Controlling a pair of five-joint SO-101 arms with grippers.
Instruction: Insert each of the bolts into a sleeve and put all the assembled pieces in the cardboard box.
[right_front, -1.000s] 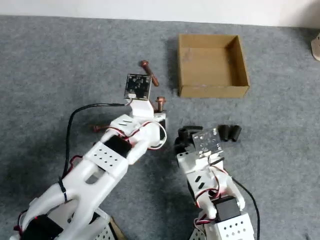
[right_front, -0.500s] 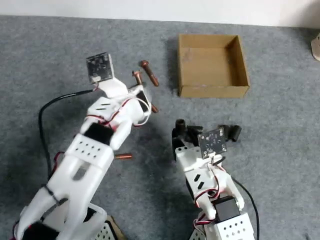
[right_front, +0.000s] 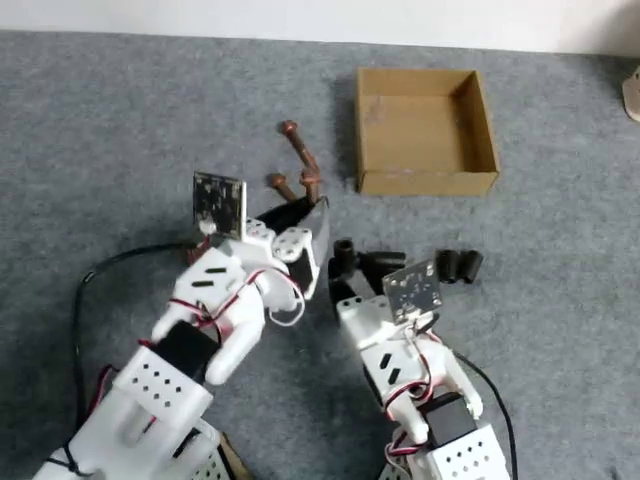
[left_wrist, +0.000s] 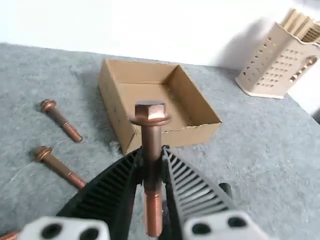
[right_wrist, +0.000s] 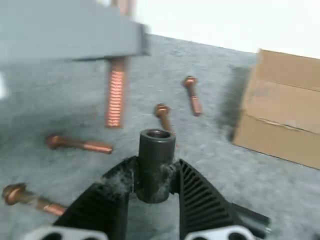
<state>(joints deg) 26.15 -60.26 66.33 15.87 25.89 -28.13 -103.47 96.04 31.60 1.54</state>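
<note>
Left gripper (left_wrist: 151, 156) clamps bolt (left_wrist: 150, 131) upright, head up — right gripper (right_wrist: 156, 169) clamps sleeve (right_wrist: 156, 155) upright, bore up.

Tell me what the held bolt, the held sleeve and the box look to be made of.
The bolt: likely metal with a coppery, slightly shiny finish; hex head and cut thread.
The sleeve: dark, matte tube, plastic or blackened metal; the look leaves it open.
The cardboard box: plain brown card, matte, with folded walls.

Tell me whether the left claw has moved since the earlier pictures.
Yes. The left claw, gripping a bolt, moved mostly upward.
</note>
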